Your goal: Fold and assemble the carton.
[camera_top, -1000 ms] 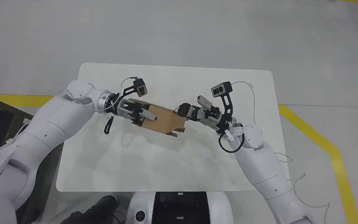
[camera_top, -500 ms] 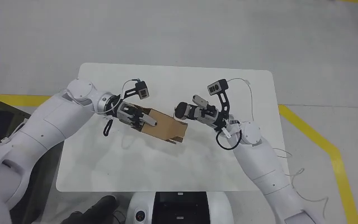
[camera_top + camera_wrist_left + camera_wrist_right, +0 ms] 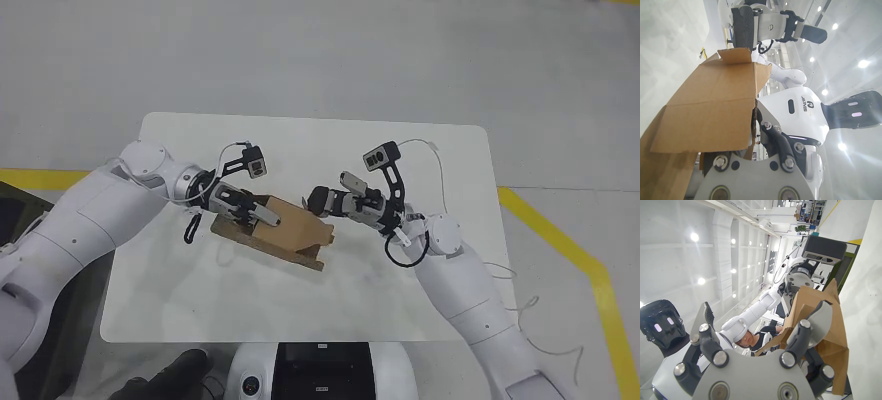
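A brown carton (image 3: 288, 228), partly unfolded, hangs tilted well above the white table (image 3: 400, 150) between both arms. My left gripper (image 3: 247, 209) is shut on the carton's left end; in the left wrist view the cardboard (image 3: 711, 106) runs down between its fingers (image 3: 770, 117). My right gripper (image 3: 320, 200) stands open at the carton's far right corner. In the right wrist view one finger (image 3: 821, 317) lies against the cardboard (image 3: 831, 344), while the other finger (image 3: 704, 317) is out in free air. A small flap (image 3: 735, 55) sticks up by the right gripper's pad (image 3: 745, 24).
The table's near edge (image 3: 250, 335) lies close to the robot. Yellow floor tape (image 3: 560, 230) runs along the right of the table.
The carton has swung down toward the table and spread wider. My right gripper has slid left along its far edge and come off the end it gripped. The left gripper kept its hold.
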Robot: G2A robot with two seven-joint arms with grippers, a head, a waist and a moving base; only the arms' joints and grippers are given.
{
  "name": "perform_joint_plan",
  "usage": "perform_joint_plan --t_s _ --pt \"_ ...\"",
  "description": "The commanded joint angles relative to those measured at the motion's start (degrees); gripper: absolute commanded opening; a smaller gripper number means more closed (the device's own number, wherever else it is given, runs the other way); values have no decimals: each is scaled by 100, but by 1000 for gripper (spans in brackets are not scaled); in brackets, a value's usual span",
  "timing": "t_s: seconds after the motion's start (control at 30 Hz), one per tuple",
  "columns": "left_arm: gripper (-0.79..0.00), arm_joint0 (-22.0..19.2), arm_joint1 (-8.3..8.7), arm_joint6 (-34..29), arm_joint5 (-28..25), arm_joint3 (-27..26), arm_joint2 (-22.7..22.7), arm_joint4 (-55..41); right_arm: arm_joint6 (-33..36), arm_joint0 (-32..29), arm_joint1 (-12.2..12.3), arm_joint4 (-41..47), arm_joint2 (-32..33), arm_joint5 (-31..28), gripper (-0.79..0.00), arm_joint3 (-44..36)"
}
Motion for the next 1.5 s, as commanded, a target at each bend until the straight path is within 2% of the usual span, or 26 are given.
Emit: perform_joint_plan --t_s 0.0,0.43,0.7,1.0,1.2,1.47 --pt "-785 -8 -10 0 0 67 -18 -31 -61 2 4 -21 61 -87 0 -2" --pt "-785 91 -169 0 0 678 -316 -474 -410 -318 46 -102 332 -339 0 -311" --pt "-785 124 -314 0 0 923 -506 -382 -327 -450 -7 54 43 -212 0 -392" --pt "-785 237 -492 43 -44 1299 -989 -94 -257 -558 -64 38 -266 -176 0 -537" --pt "-785 348 -614 48 -49 1347 -1247 153 -130 -470 -127 -7 -560 -74 0 -388" --pt "-785 543 -681 0 0 1275 -1536 240 -323 -291 -234 1 -737 -444 0 -136"
